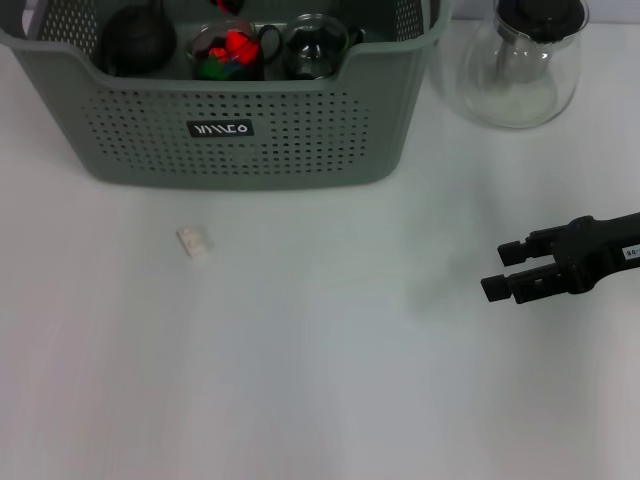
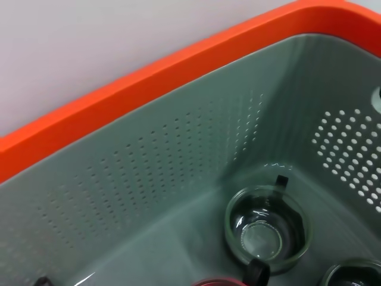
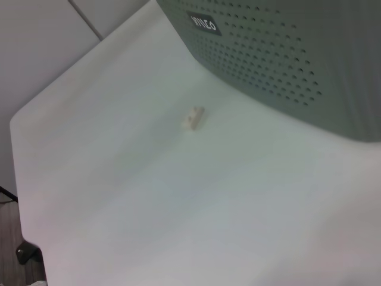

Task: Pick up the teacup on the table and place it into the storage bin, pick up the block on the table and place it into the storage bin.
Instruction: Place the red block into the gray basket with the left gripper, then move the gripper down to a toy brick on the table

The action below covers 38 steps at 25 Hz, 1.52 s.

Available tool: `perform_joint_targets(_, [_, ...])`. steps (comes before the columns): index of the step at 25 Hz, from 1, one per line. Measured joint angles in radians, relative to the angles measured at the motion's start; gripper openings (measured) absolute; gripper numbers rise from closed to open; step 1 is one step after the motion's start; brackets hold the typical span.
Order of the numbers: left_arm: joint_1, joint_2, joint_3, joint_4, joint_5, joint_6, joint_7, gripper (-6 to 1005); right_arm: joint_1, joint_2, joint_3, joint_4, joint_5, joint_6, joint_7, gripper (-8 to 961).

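White tabletop (image 1: pixel 320 380) stretching plain and bare across the near half of the scene. Sitting at the far left: the storage bin (image 1: pixel 230 140), grey-green, perforated walls, small black label (image 1: pixel 220 129) facing near. Holding inside, along its near wall: a dark round pot (image 1: pixel 138 40) at the left, a glass cup (image 1: pixel 228 50) filled with red and green pieces in the middle, a clear glass teacup (image 1: pixel 312 48) with a black handle at the right. Showing in the left wrist view, looking down into a bin: a clear teacup (image 2: pixel 268 229) resting upright on the bin floor, an orange rim (image 2: pixel 149 83) running along the bin's top edge. Standing just beside the storage bin on its right, at the far edge: a clear glass teapot (image 1: pixel 515 60) with a black lid.

Lying on the tabletop, near side of the bin and apart from it, below the label and slightly left: the block (image 1: pixel 194 241), small and pale, seen also in the right wrist view (image 3: pixel 193 118).

Reaching in from the right edge at mid-depth: the right pincer (image 1: pixel 505 268), black, fingers apart, holding nothing, pointing left, well apart from the block. Left pincer not appearing in any view; its fingers impossible to judge.
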Motion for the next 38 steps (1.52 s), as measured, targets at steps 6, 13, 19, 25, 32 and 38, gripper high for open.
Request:
perform_joint_targets(6, [0.007,-0.007,0.028,0.001,0.002,-0.026,-0.004,261,-0.001,0.000,0.000,0.000,0.000,0.000,0.000,824])
perform_joint_targets(13, [0.026,-0.005,0.026,0.051,0.002,-0.013,-0.003,383,-0.005,-0.002,0.000,0.000,0.000,-0.002,0.000,824])
perform_joint_targets(19, [0.219,-0.038,-0.044,0.485,-0.215,0.150,0.083,532,-0.007,-0.003,0.003,0.000,0.000,-0.001,-0.004,825])
perform_joint_targets(25, [0.475,-0.063,-0.107,0.828,-0.699,0.283,0.244,777,-0.009,-0.003,0.006,-0.001,0.000,0.003,-0.007,825])
perform_joint_targets(32, [0.700,-0.127,-0.081,0.936,-1.042,0.628,0.640,877,-0.011,-0.003,0.008,0.000,0.000,0.012,0.006,824])
perform_joint_targets(38, [0.717,-0.134,0.090,0.838,-0.764,0.658,0.671,877,-0.009,-0.002,0.009,0.000,0.000,0.015,0.012,824])
